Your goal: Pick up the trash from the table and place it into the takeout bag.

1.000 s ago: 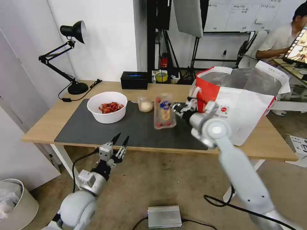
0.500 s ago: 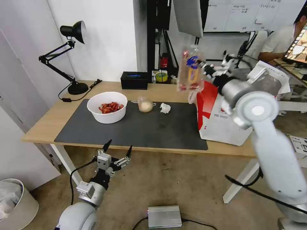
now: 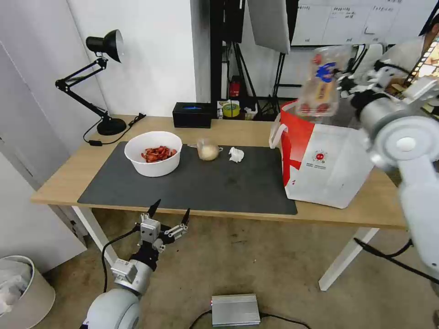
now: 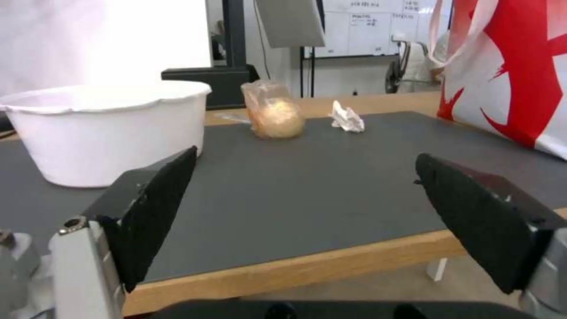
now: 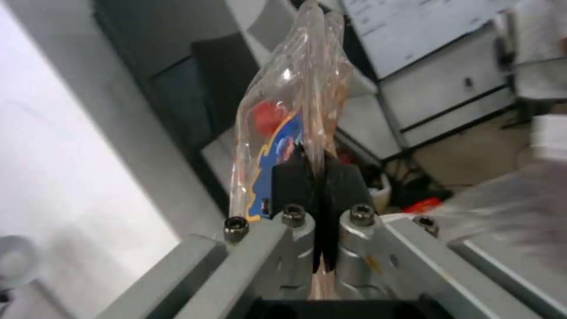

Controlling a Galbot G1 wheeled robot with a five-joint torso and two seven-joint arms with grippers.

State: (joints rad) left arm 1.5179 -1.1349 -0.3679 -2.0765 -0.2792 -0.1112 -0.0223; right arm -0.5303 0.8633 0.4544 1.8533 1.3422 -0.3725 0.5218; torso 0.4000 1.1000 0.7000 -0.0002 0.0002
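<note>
My right gripper is shut on the edge of the clear plastic tray of tomatoes, held high in the air above the open top of the takeout bag. In the right wrist view the tray is pinched between the black fingers. On the dark mat remain the white bowl of red shells, the clear cup with a beige lump and the crumpled tissue. My left gripper is held open just in front of the table's front edge. In the left wrist view the bowl, cup and tissue lie ahead.
A black desk lamp stands at the table's back left corner and a black box at the back edge. A white bin and a silver box sit on the floor. The table has bare wood at its left end.
The right arm lifted the tray off the mat, then carried it rightward over the bag's opening, uncovering the tissue. The left gripper opened wider and sank slightly.
</note>
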